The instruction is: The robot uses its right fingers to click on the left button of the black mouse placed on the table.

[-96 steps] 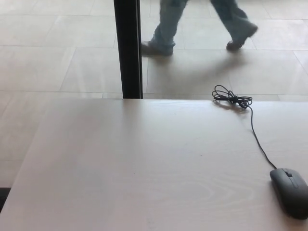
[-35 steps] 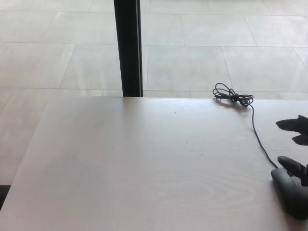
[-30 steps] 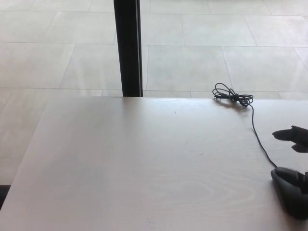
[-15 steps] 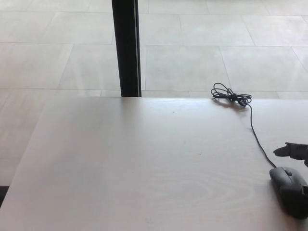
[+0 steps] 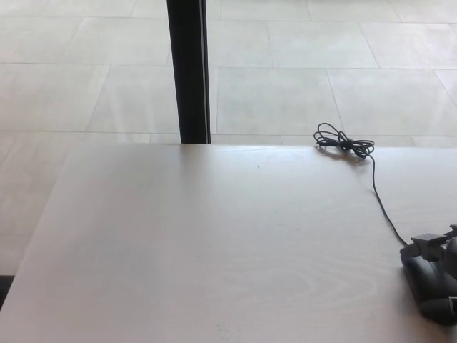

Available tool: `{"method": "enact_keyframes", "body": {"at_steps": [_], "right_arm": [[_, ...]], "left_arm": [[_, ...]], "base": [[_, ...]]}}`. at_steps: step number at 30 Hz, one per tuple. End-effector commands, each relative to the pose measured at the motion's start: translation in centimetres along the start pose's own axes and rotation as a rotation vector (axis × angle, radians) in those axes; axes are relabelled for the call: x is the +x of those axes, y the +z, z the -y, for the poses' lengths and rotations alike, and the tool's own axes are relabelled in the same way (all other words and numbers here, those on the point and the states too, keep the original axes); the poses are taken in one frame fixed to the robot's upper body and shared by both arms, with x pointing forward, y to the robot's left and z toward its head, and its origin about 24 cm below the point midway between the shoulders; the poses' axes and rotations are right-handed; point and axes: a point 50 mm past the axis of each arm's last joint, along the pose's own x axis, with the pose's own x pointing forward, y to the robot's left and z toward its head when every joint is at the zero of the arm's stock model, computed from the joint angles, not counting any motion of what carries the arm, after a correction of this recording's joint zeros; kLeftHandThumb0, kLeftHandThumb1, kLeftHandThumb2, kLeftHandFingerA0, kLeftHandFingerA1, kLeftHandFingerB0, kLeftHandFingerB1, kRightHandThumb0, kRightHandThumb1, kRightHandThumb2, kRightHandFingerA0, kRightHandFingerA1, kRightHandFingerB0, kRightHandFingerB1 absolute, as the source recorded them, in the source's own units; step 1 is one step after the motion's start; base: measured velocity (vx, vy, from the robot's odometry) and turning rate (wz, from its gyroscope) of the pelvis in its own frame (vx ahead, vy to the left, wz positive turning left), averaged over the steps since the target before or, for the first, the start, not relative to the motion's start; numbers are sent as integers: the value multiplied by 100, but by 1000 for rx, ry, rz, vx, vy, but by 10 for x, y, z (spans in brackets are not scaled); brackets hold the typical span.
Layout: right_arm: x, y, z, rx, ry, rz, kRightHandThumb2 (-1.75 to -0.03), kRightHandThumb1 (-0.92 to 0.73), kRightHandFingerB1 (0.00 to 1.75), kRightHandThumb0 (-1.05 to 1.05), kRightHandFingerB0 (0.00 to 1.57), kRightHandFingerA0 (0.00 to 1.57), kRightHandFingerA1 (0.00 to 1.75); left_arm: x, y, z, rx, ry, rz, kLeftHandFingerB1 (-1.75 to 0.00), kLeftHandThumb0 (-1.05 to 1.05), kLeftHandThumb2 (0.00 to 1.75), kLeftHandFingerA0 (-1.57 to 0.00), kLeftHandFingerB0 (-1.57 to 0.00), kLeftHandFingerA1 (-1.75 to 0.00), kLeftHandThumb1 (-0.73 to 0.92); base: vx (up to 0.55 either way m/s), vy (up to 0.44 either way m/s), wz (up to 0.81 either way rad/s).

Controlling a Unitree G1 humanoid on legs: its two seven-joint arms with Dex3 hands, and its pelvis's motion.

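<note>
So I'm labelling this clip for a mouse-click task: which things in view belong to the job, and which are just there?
Part of the job:
black mouse
its cable, bundled at the far edge
right hand, over the mouse
table

Just there:
black post
tiled floor

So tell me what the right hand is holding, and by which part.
Nothing is clearly held. The right hand rests on top of the black corded mouse near its front buttons; whether its fingers clasp the sides cannot be told.
</note>
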Motion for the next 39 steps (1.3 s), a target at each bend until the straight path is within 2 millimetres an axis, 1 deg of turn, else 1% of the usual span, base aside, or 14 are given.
{"method": "enact_keyframes", "body": {"at_steps": [1, 3, 4, 9, 10, 13, 21, 22, 26, 29, 32, 33, 34, 39], "right_arm": [[-4, -6, -5, -51, 4, 11, -101, -65, 53, -64, 38, 25, 54], [-4, -8, -6, -70, 10, 3, -66, -79, 36, -64, 42, 32, 45], [-4, -11, -8, -72, 15, -9, -66, -79, 36, -64, 41, 32, 45], [-4, -15, -8, -77, 14, -28, -64, -81, 35, -63, 41, 34, 44], [-3, -14, -8, -75, 14, -29, -65, -79, 36, -64, 42, 33, 44], [-1, -15, -5, -63, -3, -35, -64, -80, 35, -61, 40, 34, 44], [4, -11, -1, -66, -14, -27, -101, -65, 53, -66, 37, 23, 53], [4, -11, -1, -64, -17, -26, -65, -78, 35, -63, 40, 32, 44], [4, -9, -2, -54, 0, -34, -64, -81, 33, -62, 38, 32, 43], [2, -9, -4, -63, 4, -26, -66, -78, 35, -64, 41, 32, 44], [0, -11, -7, -66, 8, -23, -103, -66, 54, -66, 38, 22, 53], [-1, -12, -8, -64, 9, -23, -103, -65, 54, -66, 39, 22, 53], [-1, -12, -8, -60, 7, -21, -102, -65, 54, -65, 39, 22, 53], [-6, -15, -13, -66, 43, -35, -103, -65, 53, -67, 37, 21, 52]], "left_arm": [[1, 10, -5, -8, 7, 45, -51, -68, 58, -88, -56, -72, 57], [1, 10, -5, -2, 9, 44, -59, -69, 86, -75, -50, -71, 43], [1, 9, -5, 5, 8, 45, -50, -67, 58, -82, -56, -66, 57], [1, 10, -6, 4, 10, 44, -50, -66, 58, -83, -55, -67, 57], [1, 9, -7, 4, 11, 44, -60, -66, 85, -76, -51, -71, 44], [1, 9, -7, -9, 14, 40, -51, -65, 57, -81, -55, -65, 57], [0, 7, -9, -5, 13, 40, -52, -63, 58, -81, -58, -66, 57], [0, 7, -9, -16, 12, 40, -52, -63, 57, -82, -58, -67, 57], [1, 7, -9, -13, 6, 32, -52, -62, 58, -81, -57, -65, 59], [1, 7, -9, -14, 9, 28, -60, -66, 85, -76, -49, -72, 44], [0, 7, -9, -18, -2, 40, -50, -65, 57, -80, -56, -66, 58], [0, 7, -9, -23, -2, 39, -61, -66, 86, -73, -52, -71, 44], [0, 8, -8, -29, -2, 38, -51, -65, 57, -80, -57, -65, 57], [1, 8, -7, -10, -2, 40, -51, -65, 58, -77, -57, -61, 58]], "base": [[0, 0, 0], [0, 0, 0], [0, 0, 0], [0, 0, 0], [0, 0, 0], [0, 0, 0], [0, 0, 0], [0, 0, 0], [0, 0, 0], [0, 0, 0], [0, 0, 0], [0, 0, 0], [0, 0, 0], [0, 0, 0]]}}
